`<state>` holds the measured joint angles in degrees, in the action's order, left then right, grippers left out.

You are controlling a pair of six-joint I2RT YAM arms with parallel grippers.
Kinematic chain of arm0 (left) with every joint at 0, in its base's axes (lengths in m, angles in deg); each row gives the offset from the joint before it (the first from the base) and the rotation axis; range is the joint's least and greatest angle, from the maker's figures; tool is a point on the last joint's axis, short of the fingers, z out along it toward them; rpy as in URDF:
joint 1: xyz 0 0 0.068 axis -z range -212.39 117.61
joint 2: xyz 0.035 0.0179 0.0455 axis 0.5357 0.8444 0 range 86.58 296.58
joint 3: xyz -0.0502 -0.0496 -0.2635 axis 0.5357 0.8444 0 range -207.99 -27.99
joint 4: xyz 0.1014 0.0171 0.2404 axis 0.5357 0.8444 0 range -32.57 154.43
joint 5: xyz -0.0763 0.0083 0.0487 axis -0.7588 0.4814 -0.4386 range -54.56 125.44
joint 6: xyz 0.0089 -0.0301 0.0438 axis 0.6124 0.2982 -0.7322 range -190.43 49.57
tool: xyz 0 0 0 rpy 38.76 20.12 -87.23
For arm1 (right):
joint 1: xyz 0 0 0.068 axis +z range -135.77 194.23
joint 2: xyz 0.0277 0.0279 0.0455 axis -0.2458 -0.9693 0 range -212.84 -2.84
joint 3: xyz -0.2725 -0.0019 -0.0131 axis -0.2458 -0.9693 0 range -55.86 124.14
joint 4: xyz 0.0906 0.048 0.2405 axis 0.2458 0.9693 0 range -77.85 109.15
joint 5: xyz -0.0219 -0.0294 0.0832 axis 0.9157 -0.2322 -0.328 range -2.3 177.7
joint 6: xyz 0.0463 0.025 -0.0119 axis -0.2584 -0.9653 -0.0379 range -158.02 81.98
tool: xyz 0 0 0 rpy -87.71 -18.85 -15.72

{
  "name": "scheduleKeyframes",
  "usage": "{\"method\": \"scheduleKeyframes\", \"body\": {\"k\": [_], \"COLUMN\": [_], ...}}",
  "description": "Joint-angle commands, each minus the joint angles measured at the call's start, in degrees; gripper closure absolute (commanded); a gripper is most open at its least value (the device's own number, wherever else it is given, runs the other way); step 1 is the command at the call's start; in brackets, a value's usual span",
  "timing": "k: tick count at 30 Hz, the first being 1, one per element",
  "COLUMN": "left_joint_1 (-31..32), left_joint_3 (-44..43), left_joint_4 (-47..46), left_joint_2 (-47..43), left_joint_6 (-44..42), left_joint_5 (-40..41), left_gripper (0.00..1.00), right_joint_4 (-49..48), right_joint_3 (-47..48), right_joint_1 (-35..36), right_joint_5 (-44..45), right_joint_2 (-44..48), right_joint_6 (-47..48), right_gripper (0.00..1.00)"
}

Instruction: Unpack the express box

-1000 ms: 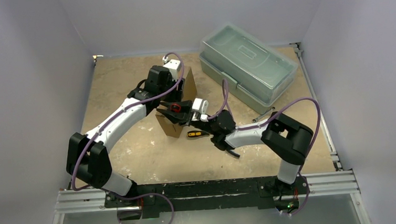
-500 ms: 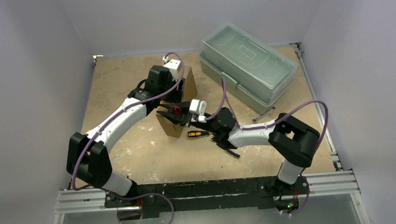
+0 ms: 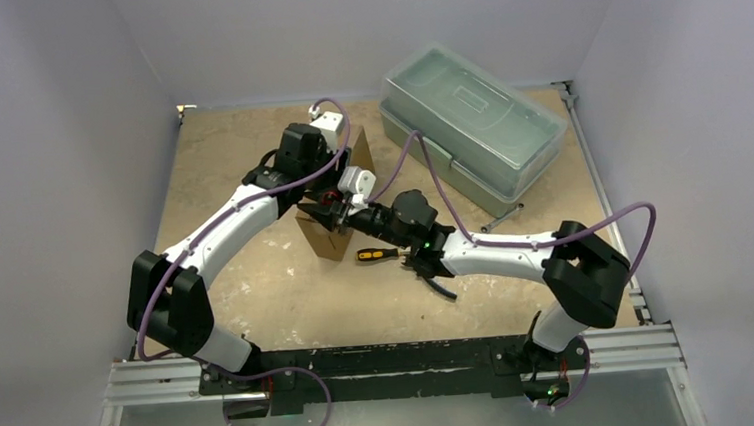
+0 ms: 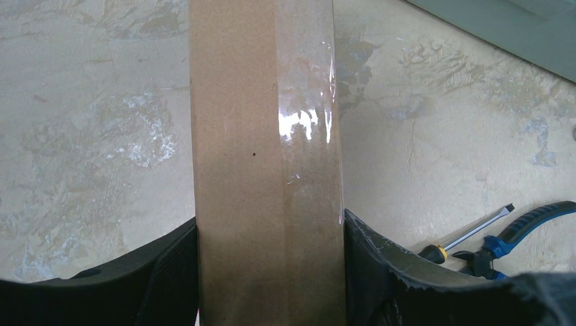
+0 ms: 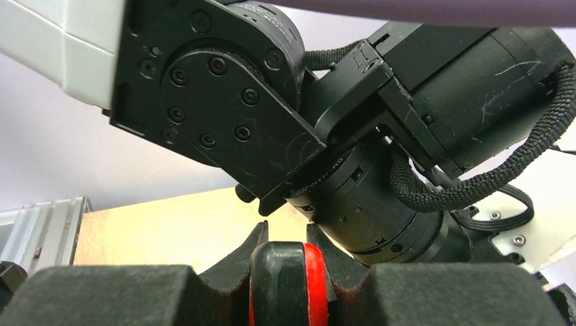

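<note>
Worn beige tabletop (image 3: 259, 301) sits inside plain grey walls. The express box (image 3: 323, 242) stands on edge near the middle, a little toward 11 o'clock, with the plastic toolbox (image 3: 472, 126) well apart at 1 o'clock. The left gripper (image 3: 321, 189) pinches the box upright, its pads (image 4: 173, 272) pressed flat against the two broad faces. The right gripper (image 3: 339, 210) sits at the box's upper edge, clamped on a small black-and-red piece (image 5: 293, 275); what that piece is, I cannot tell.

Plain cardboard like this should be light, stiff along its folds, and easy to dent across a broad face, so a modest squeeze close to an edge looks sound. The glossy tape (image 4: 306, 122) is probably slick, so bare board is the better place to bear on.

Only the left wrist view shows that tape running down the narrow face; it also shows a blue-handled tool (image 4: 530, 224) lying beside the screwdriver (image 4: 469, 238) at 4 o'clock. The top view shows the screwdriver and the blue tool's handle. The right wrist view shows its own pinch, yet the other arm's wrist fills the rest and the box cannot be seen there
</note>
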<state>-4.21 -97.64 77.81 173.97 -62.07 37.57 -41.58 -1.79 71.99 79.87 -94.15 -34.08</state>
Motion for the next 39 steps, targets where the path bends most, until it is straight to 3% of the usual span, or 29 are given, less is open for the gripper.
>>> {"method": "scheduleKeyframes", "body": {"k": [1,12,26,39], "left_joint_1": [0.20,0.20,0.20,0.20], "left_joint_3": [-1.19,-1.19,-1.29,-1.37], "left_joint_4": [0.89,1.05,1.34,1.50], "left_joint_2": [0.67,1.00,1.11,1.05], "left_joint_6": [-1.41,-1.70,-2.47,-2.45], "left_joint_5": [0.13,0.17,1.29,0.71], "left_gripper": [0.52,0.54,0.55,0.56], "right_joint_4": [11.48,11.57,-7.38,-30.64], "right_joint_3": [2.92,0.51,-11.47,-18.16], "right_joint_1": [0.28,2.45,0.80,-0.90], "right_joint_5": [9.73,12.66,8.00,2.46], "right_joint_2": [2.22,4.66,6.48,-0.73], "right_joint_6": [3.31,6.34,3.53,0.61], "right_gripper": [1.00,1.00,1.00,1.00]}}
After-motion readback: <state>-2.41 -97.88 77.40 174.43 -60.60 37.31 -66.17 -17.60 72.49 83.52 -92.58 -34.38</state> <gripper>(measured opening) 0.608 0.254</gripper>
